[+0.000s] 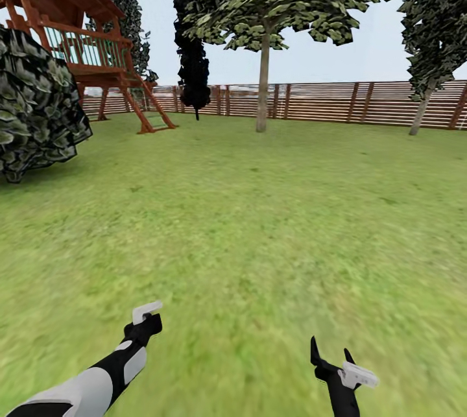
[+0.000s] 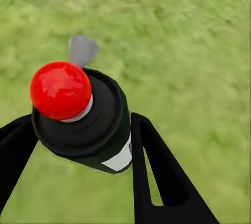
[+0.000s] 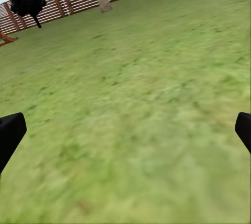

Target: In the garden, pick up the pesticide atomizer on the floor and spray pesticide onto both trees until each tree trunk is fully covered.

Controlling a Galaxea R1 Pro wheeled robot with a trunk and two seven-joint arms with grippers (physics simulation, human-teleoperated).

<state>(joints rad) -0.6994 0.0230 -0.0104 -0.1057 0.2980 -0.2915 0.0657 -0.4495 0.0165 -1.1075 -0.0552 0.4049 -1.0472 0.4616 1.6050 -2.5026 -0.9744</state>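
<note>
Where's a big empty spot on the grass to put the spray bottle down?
The widest bare patch is the lawn ahead of both grippers, bordered by the dark bush on the left and the fence far back. It gets crowded near the wooden play tower and the tree trunk.

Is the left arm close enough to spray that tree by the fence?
Probably not yet. The left pincer holds the atomizer, but the tree trunk stands far across open grass beside the fence. Nothing blocks the way.
</note>
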